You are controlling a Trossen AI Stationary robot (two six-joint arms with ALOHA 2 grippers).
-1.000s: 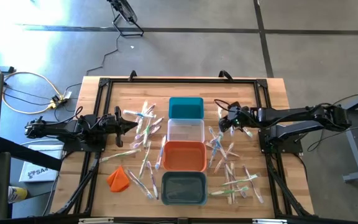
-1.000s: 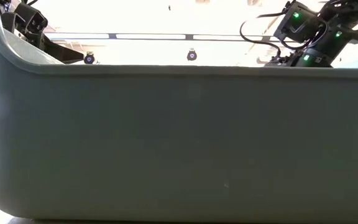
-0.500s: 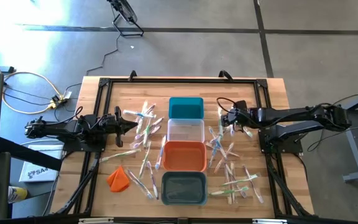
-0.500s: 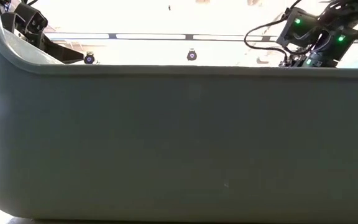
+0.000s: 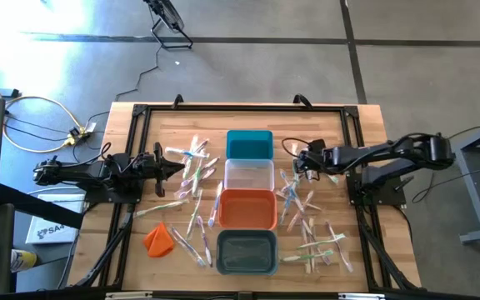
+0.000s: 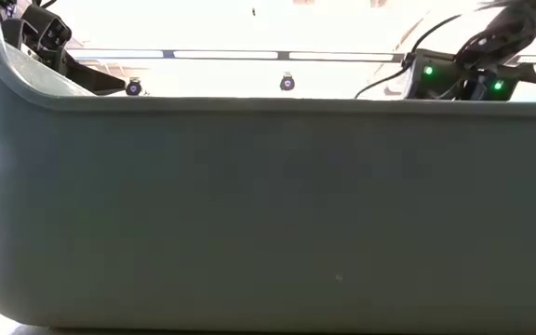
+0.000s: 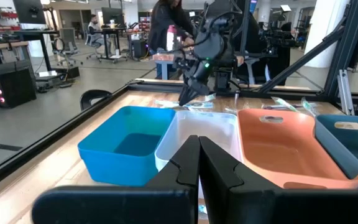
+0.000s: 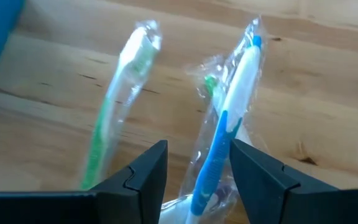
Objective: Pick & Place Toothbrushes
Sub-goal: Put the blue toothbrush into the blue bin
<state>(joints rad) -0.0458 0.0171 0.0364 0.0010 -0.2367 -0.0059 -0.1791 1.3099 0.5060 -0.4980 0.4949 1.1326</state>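
Many wrapped toothbrushes lie flat on the wooden table, one scatter left of the bins [image 5: 192,179] and one right of them [image 5: 308,221]. My right gripper [image 5: 294,165] points steeply down over the far end of the right scatter, beside the clear bin [image 5: 248,175]. It is open [image 8: 197,148], with a blue-and-white toothbrush [image 8: 234,102] lying between its fingers and a green one [image 8: 114,106] just outside them. I see no touch. My left gripper [image 5: 176,167] hovers level and shut [image 7: 198,163] at the table's left, over the left scatter.
Four bins stand in a row down the table's middle: teal [image 5: 248,143], clear, orange [image 5: 247,208] and grey [image 5: 247,251]. The grey bin's wall [image 6: 268,214] fills the low view. An orange lump [image 5: 158,239] lies near left. A black frame [image 5: 140,112] rims the table.
My right gripper has sunk toward the toothbrushes beside the clear bin and tipped more steeply down, rolling a little at the wrist. The toothbrushes and bins lie as before.
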